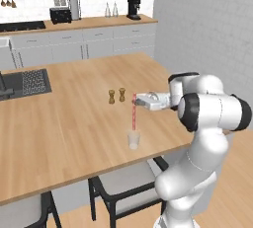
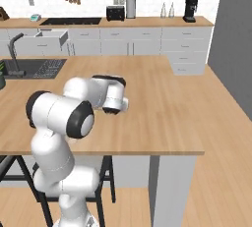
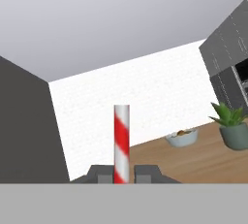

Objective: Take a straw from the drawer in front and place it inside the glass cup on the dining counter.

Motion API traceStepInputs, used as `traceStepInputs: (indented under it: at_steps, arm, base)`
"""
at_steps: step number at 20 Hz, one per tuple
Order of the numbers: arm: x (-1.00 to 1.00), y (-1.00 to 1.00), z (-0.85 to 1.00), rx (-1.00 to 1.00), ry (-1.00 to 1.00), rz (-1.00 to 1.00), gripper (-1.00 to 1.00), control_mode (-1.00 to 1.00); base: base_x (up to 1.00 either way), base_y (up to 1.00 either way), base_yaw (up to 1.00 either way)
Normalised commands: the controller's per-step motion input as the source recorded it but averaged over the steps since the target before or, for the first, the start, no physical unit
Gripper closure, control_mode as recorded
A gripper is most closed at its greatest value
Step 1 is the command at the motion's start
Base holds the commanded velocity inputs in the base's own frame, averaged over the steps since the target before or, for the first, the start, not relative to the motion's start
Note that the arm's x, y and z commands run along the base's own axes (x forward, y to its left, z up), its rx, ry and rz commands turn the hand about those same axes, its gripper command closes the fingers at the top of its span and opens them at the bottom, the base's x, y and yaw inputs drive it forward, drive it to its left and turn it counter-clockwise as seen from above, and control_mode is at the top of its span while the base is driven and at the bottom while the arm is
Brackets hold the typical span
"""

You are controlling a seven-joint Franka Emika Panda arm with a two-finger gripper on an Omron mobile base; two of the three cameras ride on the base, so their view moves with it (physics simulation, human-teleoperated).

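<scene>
Tool (image 1: 135, 100): closed on the straw (image 1: 133, 115); in the hand view the two dark fingertips (image 3: 101, 173) press either side of the red-and-white striped stick.
Straw: upright, gripped near its top, hanging straight down from the tool; its lower end reaches the rim of the glass cup (image 1: 133, 139). Whether the tip is already inside the cup cannot be told.
Glass cup: clear, short, standing upright on the bench (image 1: 69, 118) near its front edge, directly under the straw.
Bench: broad light-wood island top with a dark inset sink (image 1: 27, 83) at its left end.
Shakers (image 1: 116, 95): two small brown ones, side by side, on the bench just behind the straw and tool.
Bowl (image 3: 182, 136): pale, on the wood top in the hand view, beside a potted plant (image 3: 233, 125).
Drawer (image 2: 48, 37): standing open in the grey cabinets of the far worktop, white inside showing.
Far worktop: black cooktop (image 2: 70, 21), toaster (image 2: 114, 13), black coffee machine (image 2: 190, 9).
Writing: no brand, label or lettering can be read anywhere.
</scene>
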Motion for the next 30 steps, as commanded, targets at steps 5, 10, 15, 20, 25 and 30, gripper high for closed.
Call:
traceStepInputs:
  at_steps: [5,10,15,20,25,30]
  arm:
    - [0.14,0.17,-0.31,0.0,0.0,0.0,1.0,-1.0]
    - [0.31,0.11,-0.29,0.0,0.0,0.0,1.0,-1.0]
    - [0.13,0.01,-0.24,0.0,-0.01,0.0,1.0,-1.0]
    - [-0.54,0.0,-0.02,0.0,-0.04,0.0,1.0,-1.0]
    - [-0.57,0.0,-0.06,0.0,-0.04,0.0,1.0,-1.0]
    - [-0.17,0.0,-0.22,0.0,-0.04,0.0,1.0,-1.0]
  base:
    - [0.0,0.0,0.0]
    - [0.0,0.0,0.0]
    - [0.0,0.0,0.0]
    - [0.0,0.0,0.0]
    - [0.0,0.0,0.0]
    - [0.0,0.0,0.0]
